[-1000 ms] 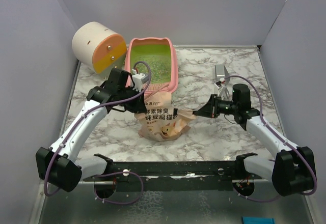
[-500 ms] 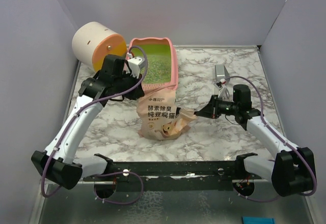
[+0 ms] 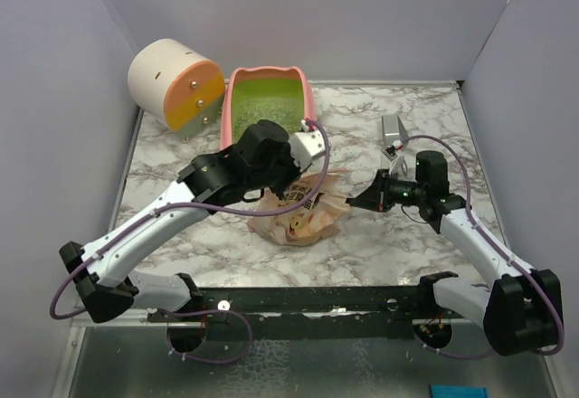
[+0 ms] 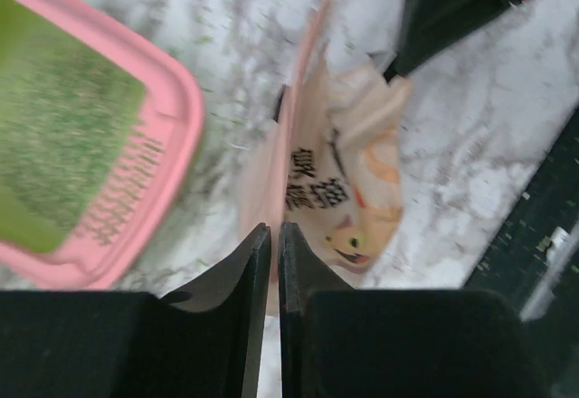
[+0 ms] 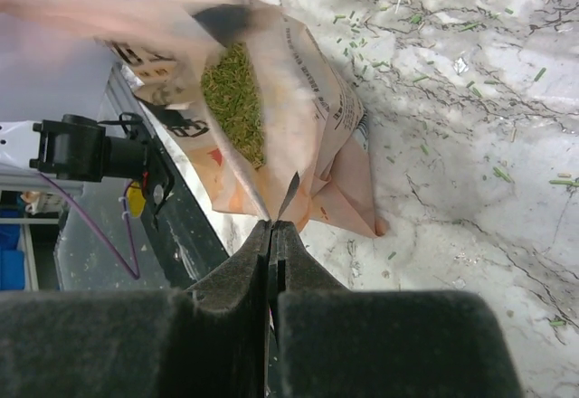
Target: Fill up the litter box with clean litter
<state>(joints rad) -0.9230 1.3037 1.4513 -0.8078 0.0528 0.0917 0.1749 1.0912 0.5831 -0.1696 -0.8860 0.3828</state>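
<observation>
— Could any of the print on the pouch [image 4: 348, 203] be read?

— Hardly. The left wrist view showed black Chinese characters above an orange cartoon animal face, but motion blur smeared them. From above, the left arm covered most of the print.

— How were the tools set?

— The left tool [image 4: 274, 235] had its fingers almost together, pinching the pouch's upper edge. The right tool [image 5: 271, 226] was clamped on a small flap at the pouch's other side. The overhead view showed only the right grip clearly.

— And the clean litter [image 5: 233, 99]?

— The right wrist view looked into the open mouth of the pouch and showed greenish granules inside, with loose bits scattered over the marble desk [image 5: 470, 145]. Only the overhead and left wrist views showed more granules on the green floor of the litter box [image 3: 309, 113].

— Where was the box?

— At the far side of the desk, just behind the pouch, slotted ledge toward it. A cream-and-orange cylinder [image 3: 175, 84] lay to its left and a grey scoop [image 3: 391, 129] to its right.
</observation>
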